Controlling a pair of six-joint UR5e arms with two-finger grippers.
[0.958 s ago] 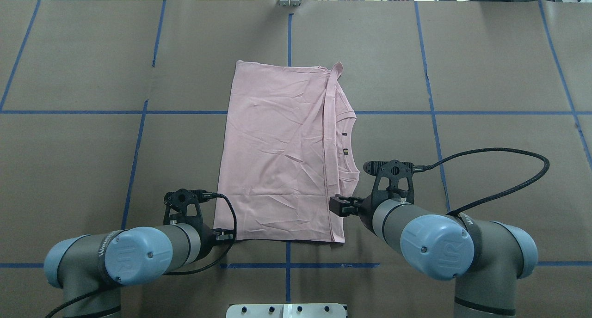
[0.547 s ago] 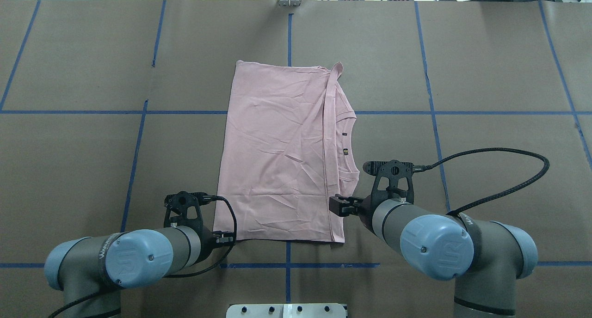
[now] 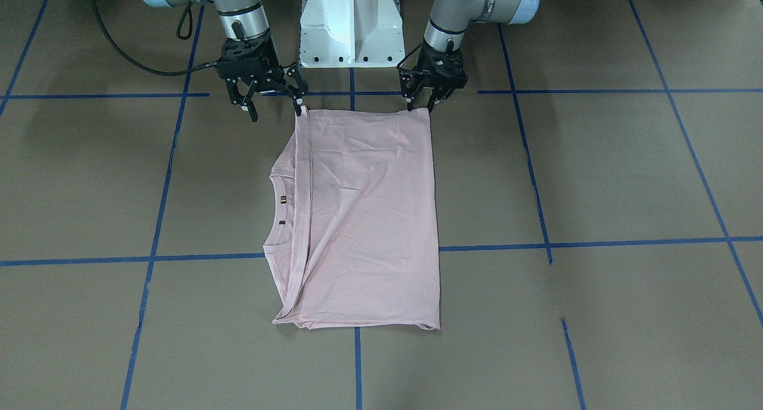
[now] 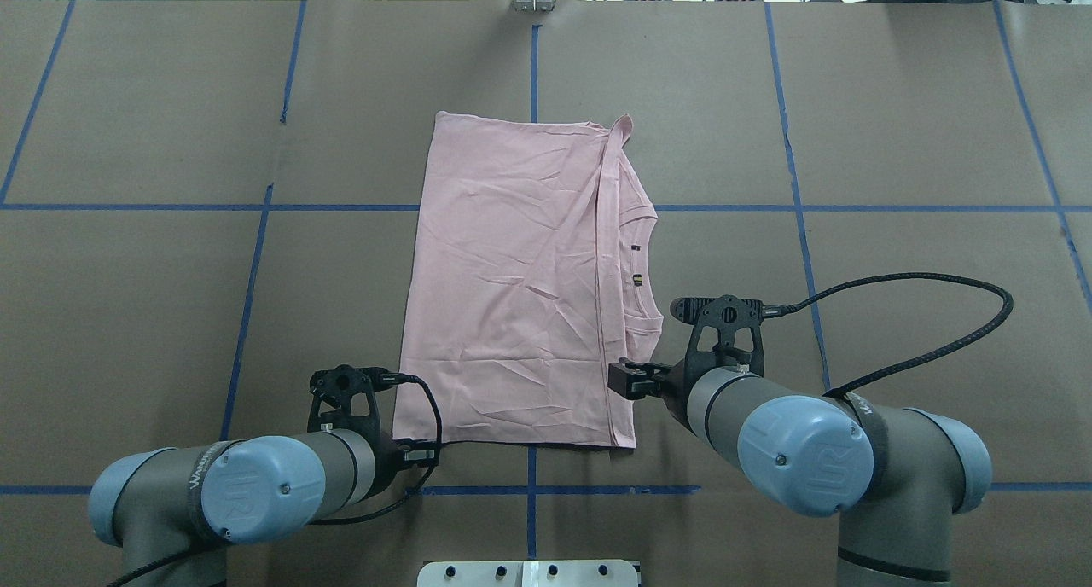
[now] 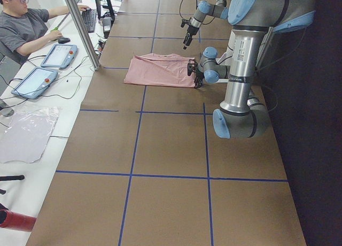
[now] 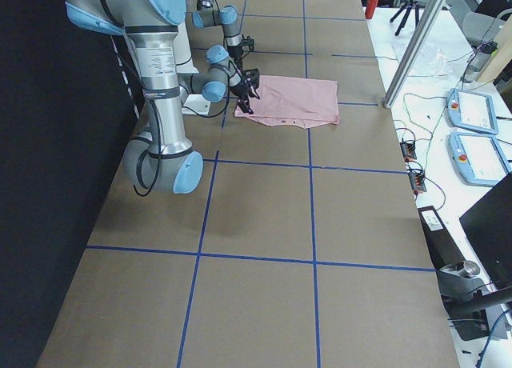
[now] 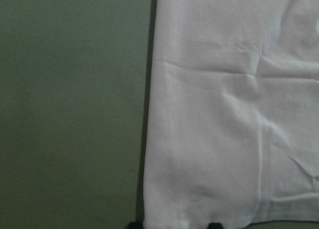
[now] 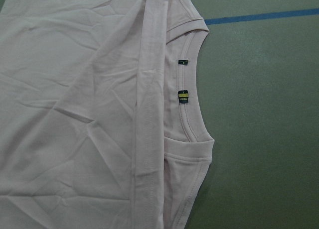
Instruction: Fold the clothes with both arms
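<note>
Cloth this thin should feel light and limp, and its layers may slide. Your shirt (image 4: 512,297) lies folded flat mid-table; pinch both near corners through every layer. The left gripper (image 3: 420,105) straddles one corner, jaws parted. The right gripper (image 3: 274,111) is spread wide beside the other. Neither holds anything.

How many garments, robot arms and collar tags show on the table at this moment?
Pink T-shirt: 1
Robot arms: 2, left arm and right arm
Collar tags: 2
Total: 5
</note>
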